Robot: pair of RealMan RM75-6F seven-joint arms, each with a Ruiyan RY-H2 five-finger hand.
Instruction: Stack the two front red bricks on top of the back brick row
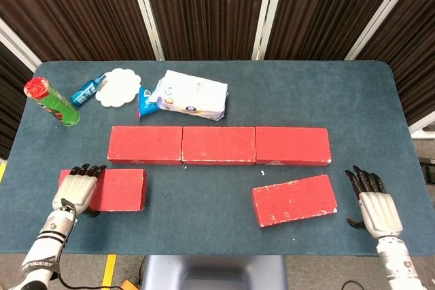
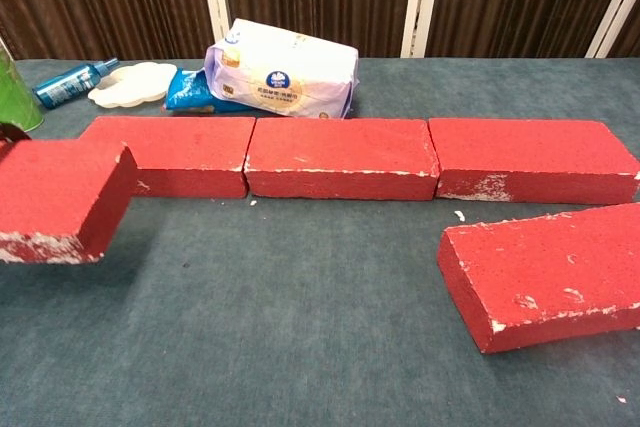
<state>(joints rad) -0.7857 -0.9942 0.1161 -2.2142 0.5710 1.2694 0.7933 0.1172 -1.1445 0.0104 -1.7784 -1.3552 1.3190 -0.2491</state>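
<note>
Left robot hand (image 1: 78, 189) over the left front brick (image 1: 112, 189)'s end; right robot hand (image 1: 375, 207) spread, empty.

Looks like a robot test lab, staged tabletop setup. Rounded-corner table covered in dark blue-green felt (image 1: 380, 106), backed by dark brown pleated curtains with white vertical poles (image 1: 204, 5). Mixed props at the far-left corner: green cylindrical can with red lid (image 1: 51, 101), small blue bottle (image 1: 88, 89), white scalloped plate (image 1: 117, 87), white-purple tissue pack (image 1: 192, 94).

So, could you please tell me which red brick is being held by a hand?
The front left brick: the left hand grips its outer end, while the other four lie untouched.
</note>
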